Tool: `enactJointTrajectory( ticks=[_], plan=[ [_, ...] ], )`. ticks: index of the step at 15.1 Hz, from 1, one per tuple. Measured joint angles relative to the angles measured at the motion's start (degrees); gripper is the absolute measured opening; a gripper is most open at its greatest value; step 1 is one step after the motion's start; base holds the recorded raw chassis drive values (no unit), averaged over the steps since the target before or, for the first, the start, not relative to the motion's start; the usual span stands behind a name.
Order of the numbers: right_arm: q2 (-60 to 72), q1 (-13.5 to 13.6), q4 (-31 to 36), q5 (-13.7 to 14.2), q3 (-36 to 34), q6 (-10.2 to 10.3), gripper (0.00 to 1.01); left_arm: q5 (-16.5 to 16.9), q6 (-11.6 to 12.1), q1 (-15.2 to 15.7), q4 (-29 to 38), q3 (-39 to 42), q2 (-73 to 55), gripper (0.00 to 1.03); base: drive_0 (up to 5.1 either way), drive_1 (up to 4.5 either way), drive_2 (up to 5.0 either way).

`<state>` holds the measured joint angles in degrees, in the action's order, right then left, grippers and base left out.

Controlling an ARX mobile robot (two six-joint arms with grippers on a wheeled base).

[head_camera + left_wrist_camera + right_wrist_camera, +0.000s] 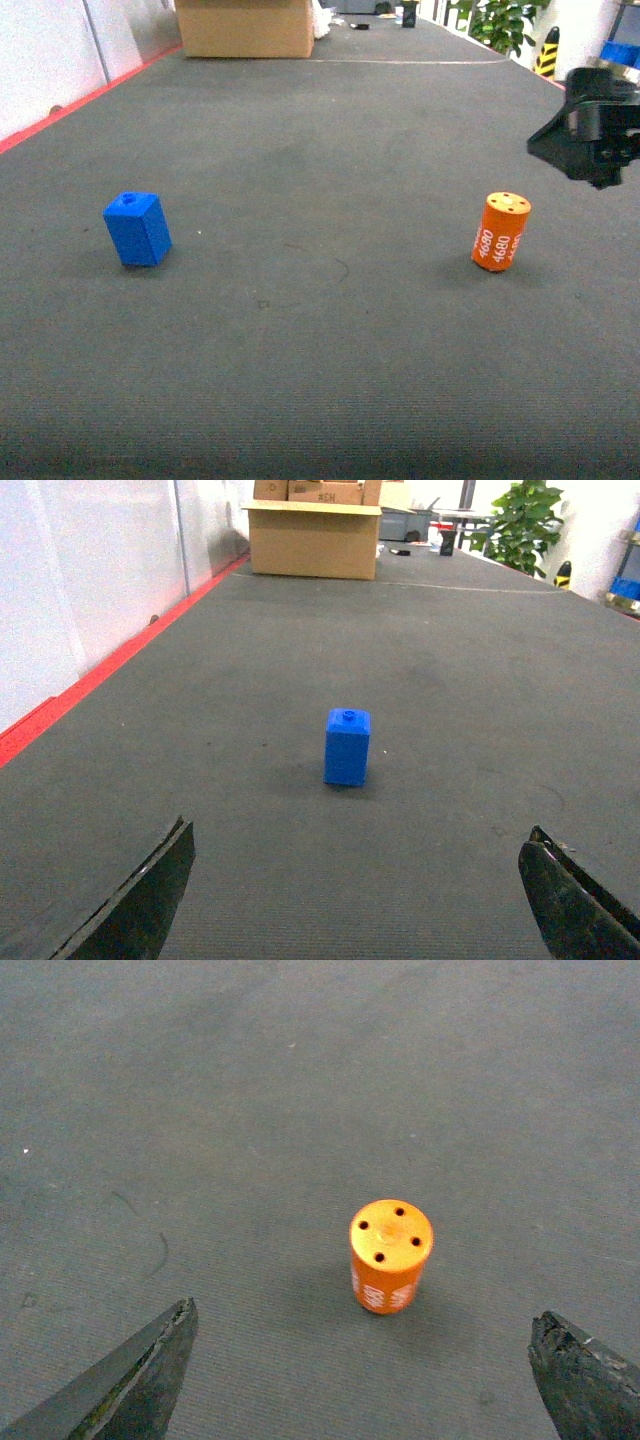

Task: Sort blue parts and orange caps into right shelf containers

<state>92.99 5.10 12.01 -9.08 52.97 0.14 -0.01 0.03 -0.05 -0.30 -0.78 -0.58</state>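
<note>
A blue part [137, 229] stands upright on the dark mat at the left; in the left wrist view the blue part [347, 746] is ahead of my left gripper [360, 826], which is open and well short of it. An orange cap [500, 232] printed 4680 stands upright at the right. My right gripper [592, 150] hovers above and to the right of it. Seen from the right wrist, the orange cap [390, 1254] sits just ahead of the open right gripper [363, 1309], centred between the fingers and untouched. The right shelf containers are not in view.
A cardboard box [245, 27] stands at the far end of the mat [320, 330]. A red line and white wall [50, 60] run along the left edge. A potted plant [500, 20] and a cut-off blue shape [622, 52] are at the far right.
</note>
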Motion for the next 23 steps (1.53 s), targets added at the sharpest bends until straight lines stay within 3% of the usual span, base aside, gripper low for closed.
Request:
enactJointTrajectory(
  ticks=[5,7,8,10,13,14,15,18,21,22,23],
  plan=[
    [15.41,0.52,-1.38,0.57,12.09,0.31,0.98,-0.02,0.0,0.0,0.02,0.0,0.0,0.98,0.0,0.0,0.0],
    [21.22,0.61,-3.85,0.52,17.81,0.28,0.98,-0.02,0.0,0.0,0.02,0.0,0.0,0.98,0.0,0.0,0.0],
    [26.82,0.59,-6.03,1.73,24.02,0.37,0.98,-0.02,0.0,0.0,0.0,0.0,0.0,0.98,0.0,0.0,0.0],
    [30.45,0.59,-7.45,1.92,27.89,0.76,0.98,0.0,0.0,0.0,0.02,0.0,0.0,0.98,0.0,0.0,0.0],
    [33.9,0.74,-8.02,2.78,29.79,2.8,0.74,0.0,0.0,0.0,0.0,0.0,0.0,0.98,0.0,0.0,0.0],
    [32.5,0.87,-3.48,3.26,25.81,3.8,0.5,-0.02,0.0,0.0,0.0,0.0,0.0,0.98,0.0,0.0,0.0],
    [28.92,0.83,0.83,3.54,20.41,3.87,0.43,0.0,0.0,0.0,0.0,0.0,0.0,0.98,0.0,0.0,0.0],
    [8.85,0.94,16.17,3.93,-1.49,2.23,0.43,0.0,0.0,0.0,0.0,0.0,0.0,0.98,0.0,0.0,0.0],
    [-12.92,3.67,17.94,4.96,-23.47,1.44,0.43,-0.02,0.0,0.0,0.02,0.0,0.0,0.98,0.0,0.0,0.0],
    [-18.21,5.92,20.65,9.29,-30.62,-0.98,0.43,0.0,0.0,0.0,0.0,0.0,0.0,0.98,0.0,0.0,0.0],
    [-20.33,6.56,20.74,10.12,-32.96,-3.54,0.43,-0.04,-0.02,-0.02,-0.04,0.0,-0.02,0.98,0.0,0.0,0.0]
  ],
)
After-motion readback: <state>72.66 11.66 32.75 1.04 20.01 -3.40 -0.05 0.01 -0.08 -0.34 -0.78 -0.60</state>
